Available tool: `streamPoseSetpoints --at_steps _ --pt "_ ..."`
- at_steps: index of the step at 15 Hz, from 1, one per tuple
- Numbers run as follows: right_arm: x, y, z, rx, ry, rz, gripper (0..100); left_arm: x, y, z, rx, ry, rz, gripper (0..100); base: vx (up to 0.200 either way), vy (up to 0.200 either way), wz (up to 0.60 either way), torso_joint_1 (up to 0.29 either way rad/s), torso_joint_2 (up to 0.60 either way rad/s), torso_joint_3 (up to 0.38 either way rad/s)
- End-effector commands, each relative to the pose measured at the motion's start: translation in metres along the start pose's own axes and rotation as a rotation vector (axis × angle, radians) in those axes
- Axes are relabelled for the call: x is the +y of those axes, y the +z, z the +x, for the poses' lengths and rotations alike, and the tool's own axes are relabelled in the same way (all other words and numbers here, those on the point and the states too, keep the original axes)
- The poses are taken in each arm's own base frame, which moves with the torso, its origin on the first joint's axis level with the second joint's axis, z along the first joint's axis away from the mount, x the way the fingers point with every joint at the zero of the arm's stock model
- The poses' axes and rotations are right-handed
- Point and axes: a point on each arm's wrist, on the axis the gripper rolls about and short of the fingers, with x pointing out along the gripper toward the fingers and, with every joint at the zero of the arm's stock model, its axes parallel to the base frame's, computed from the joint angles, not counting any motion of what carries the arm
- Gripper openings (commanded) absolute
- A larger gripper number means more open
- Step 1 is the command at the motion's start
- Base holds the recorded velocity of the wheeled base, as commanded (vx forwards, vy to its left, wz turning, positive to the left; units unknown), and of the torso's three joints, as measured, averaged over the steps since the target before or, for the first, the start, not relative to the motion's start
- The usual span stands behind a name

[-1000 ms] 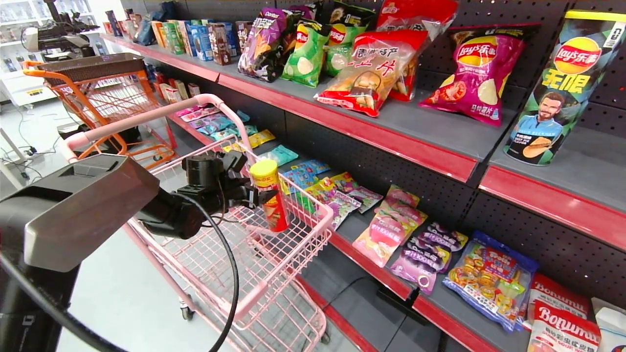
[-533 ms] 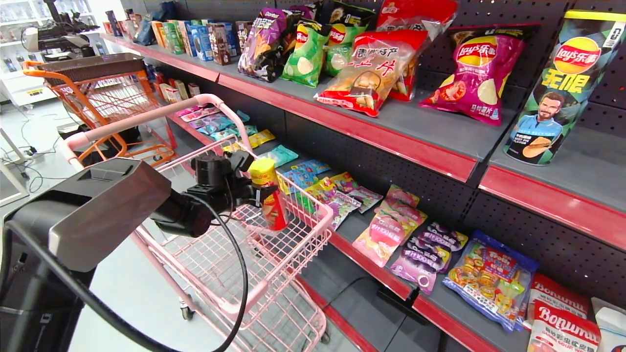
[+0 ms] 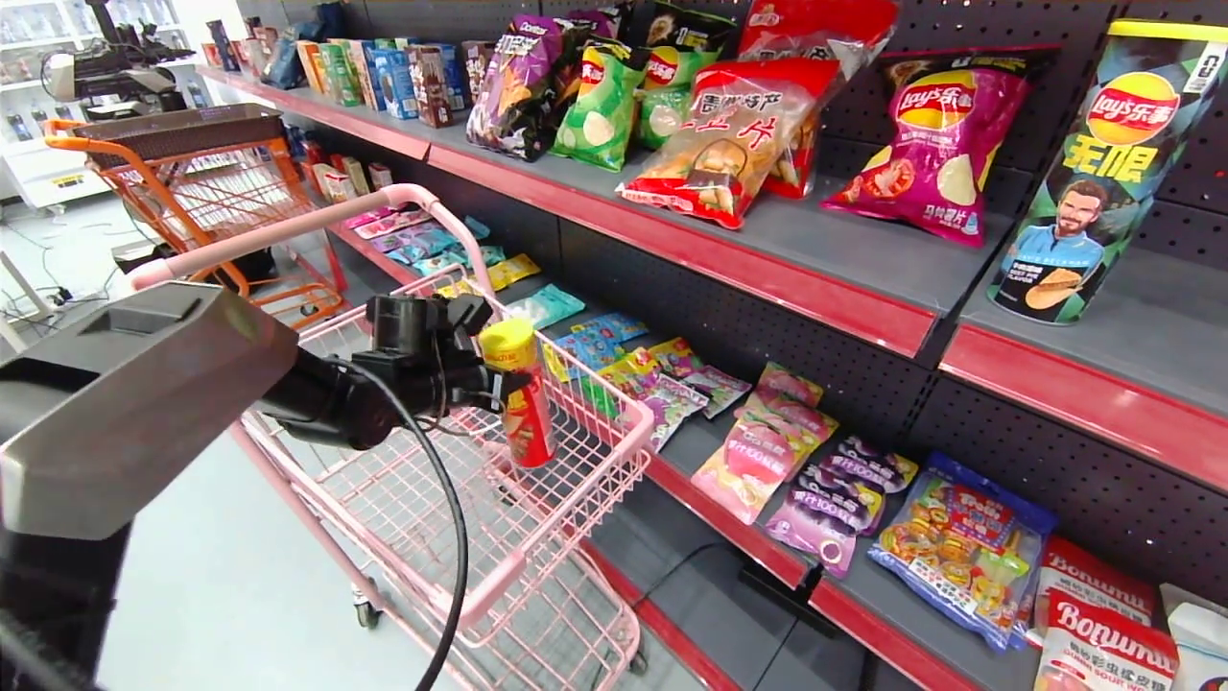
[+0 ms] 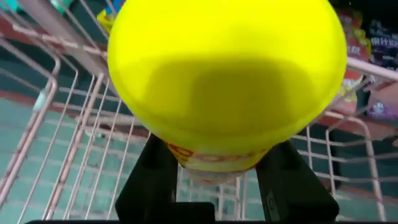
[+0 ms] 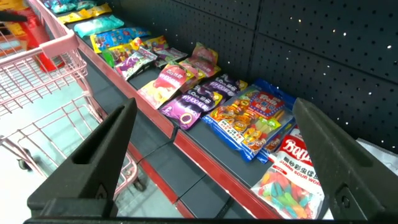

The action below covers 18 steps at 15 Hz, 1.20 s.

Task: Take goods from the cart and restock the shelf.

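Observation:
A red chip can with a yellow lid stands upright in the pink cart, at its shelf-side rim. My left gripper is shut on the can's upper part from the side. In the left wrist view the yellow lid sits close up, with a black finger on either side and the cart's wire floor below. My right gripper is open with nothing between its fingers, above the lower shelf of candy bags.
The upper shelf holds chip bags and a tall chip can at the right. Candy bags lie along the lower shelf. An orange cart stands behind the pink one. Open floor lies to the left.
My left arm has shifted a little to the left, and its gripper has closed on the can. Nothing on the shelves has moved.

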Motion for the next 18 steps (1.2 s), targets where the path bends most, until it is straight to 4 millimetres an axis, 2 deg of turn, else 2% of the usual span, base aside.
streamPoseSetpoints --at_steps 1,4,6,8,9,12,13,14,15,18 --pt "0.000 0.000 0.000 -0.001 0.001 0.003 100 0.002 0.058 -0.068 -0.121 0.052 0.005 0 0.000 0.000 0.00 0.000 0.00 0.000" --pt "0.000 0.000 0.000 -0.001 0.001 0.006 100 -0.011 0.082 -0.140 -0.145 0.085 0.001 0 0.000 0.000 0.00 0.000 0.00 0.000" --pt "0.000 0.000 0.000 -0.001 0.001 0.007 100 -0.026 0.087 -0.193 -0.168 0.108 0.001 0 0.000 0.000 0.00 0.000 0.00 0.000" --pt "0.000 0.000 0.000 -0.001 0.001 0.007 100 -0.038 0.086 -0.232 -0.196 0.129 0.006 0 0.000 0.000 0.00 0.000 0.00 0.000" --pt "0.000 0.000 0.000 -0.001 0.001 0.007 100 -0.051 0.082 -0.267 -0.211 0.147 0.007 0 0.000 0.000 0.00 0.000 0.00 0.000" --pt "0.000 0.000 0.000 -0.001 0.001 0.007 100 -0.081 0.068 -0.328 -0.223 0.158 0.008 0 0.000 0.000 0.00 0.000 0.00 0.000" --pt "0.000 0.000 0.000 -0.001 0.001 0.007 100 -0.088 0.064 -0.341 -0.227 0.158 0.010 0 0.000 0.000 0.00 0.000 0.00 0.000" --pt "0.000 0.000 0.000 -0.001 0.001 0.007 100 -0.104 0.049 -0.368 -0.235 0.161 0.013 0 0.000 0.000 0.00 0.000 0.00 0.000" --pt "0.000 0.000 0.000 -0.001 0.001 0.007 100 -0.115 0.037 -0.386 -0.246 0.162 0.018 0 0.000 0.000 0.00 0.000 0.00 0.000" --pt "0.000 0.000 0.000 -0.001 0.001 0.009 100 -0.134 0.008 -0.415 -0.287 0.180 0.008 0 0.000 0.000 0.00 0.000 0.00 0.000"
